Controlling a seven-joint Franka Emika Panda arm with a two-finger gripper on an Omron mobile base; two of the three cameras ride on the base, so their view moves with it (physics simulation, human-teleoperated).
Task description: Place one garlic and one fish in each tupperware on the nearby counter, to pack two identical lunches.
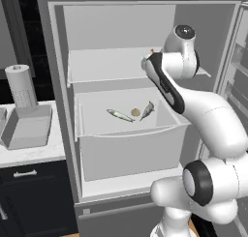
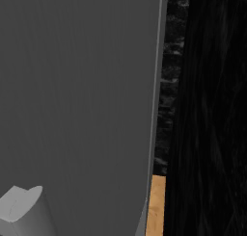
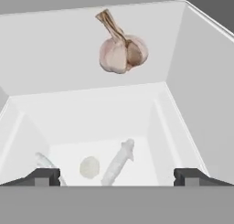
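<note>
Hand view shows you the end effector [image 3: 117,175] spread wide above the fridge drawer [image 3: 173,122], a garlic [image 3: 122,51] on the shelf in between, two fish [image 3: 118,161] and another garlic [image 3: 89,167] inside.

Open-topped drawer [image 1: 127,149] is blocked from above; see-through shelf [image 1: 111,66] with garlic [image 3: 122,51] overhangs it

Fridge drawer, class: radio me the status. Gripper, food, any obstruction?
Gripper open, empty, over the drawer. One garlic on the shelf above; two fish and another garlic in the drawer. See-through shelf blocking the drawer.
</note>
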